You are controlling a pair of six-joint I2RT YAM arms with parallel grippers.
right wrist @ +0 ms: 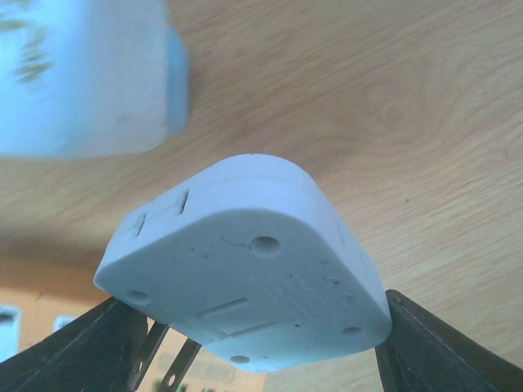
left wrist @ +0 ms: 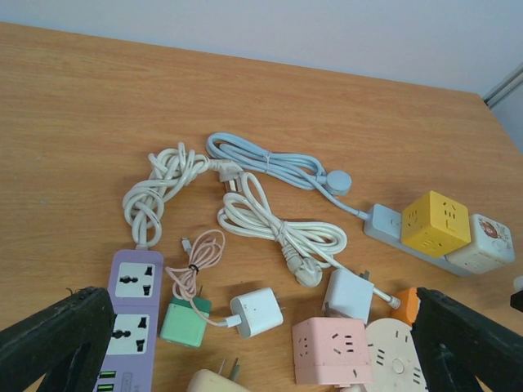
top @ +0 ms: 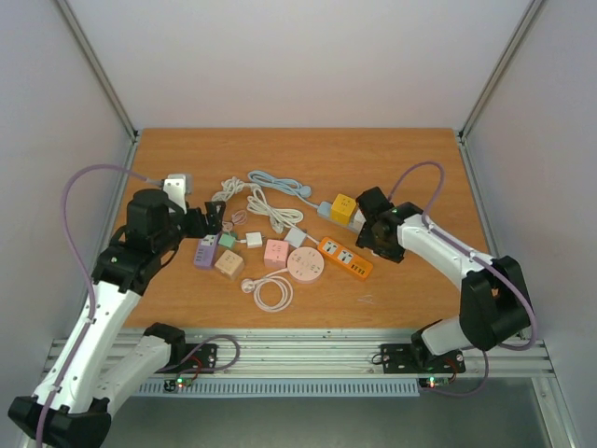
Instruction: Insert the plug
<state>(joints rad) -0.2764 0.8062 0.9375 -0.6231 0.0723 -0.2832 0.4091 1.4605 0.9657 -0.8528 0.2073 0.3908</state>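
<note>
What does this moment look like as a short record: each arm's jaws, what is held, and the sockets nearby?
left jaws: open wide, empty, near the purple power strip
right jaws: closed against both sides of a pale plug
plug state: prongs visible, not yet in any socket
closest socket: orange power strip, beside the right jaws
other sockets: yellow cube, round pink strip
surface: wooden table
</note>
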